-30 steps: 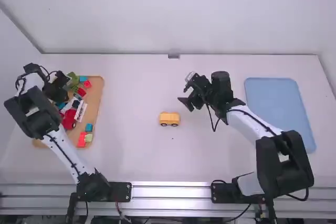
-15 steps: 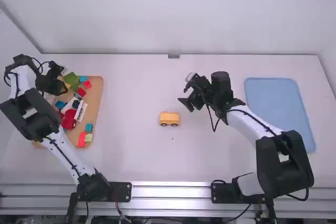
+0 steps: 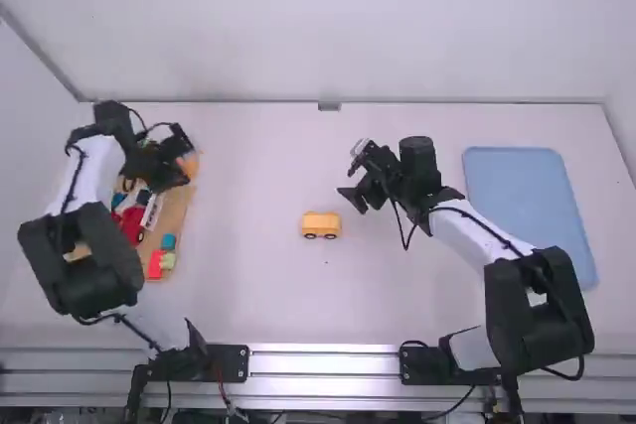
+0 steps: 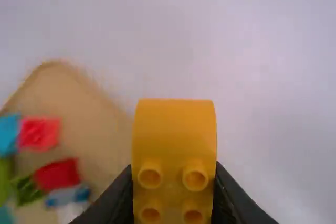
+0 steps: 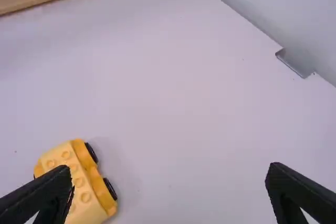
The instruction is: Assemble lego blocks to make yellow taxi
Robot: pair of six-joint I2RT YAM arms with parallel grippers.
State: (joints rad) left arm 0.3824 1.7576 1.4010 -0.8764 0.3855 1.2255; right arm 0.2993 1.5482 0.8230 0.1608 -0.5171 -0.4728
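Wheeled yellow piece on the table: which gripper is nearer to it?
Right. The right gripper hovers just beyond the wheeled yellow piece, slightly rightward; the left gripper is far to its left, near the wooden tray, holding a yellow block.

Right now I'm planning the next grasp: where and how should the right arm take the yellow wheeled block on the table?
Probably from straight above, the right tool closing across the middle of the yellow wheeled block, on its long sides above the black wheels. It stands on its wheels, studs up, narrower across than along, so that grip should leave the studs free.
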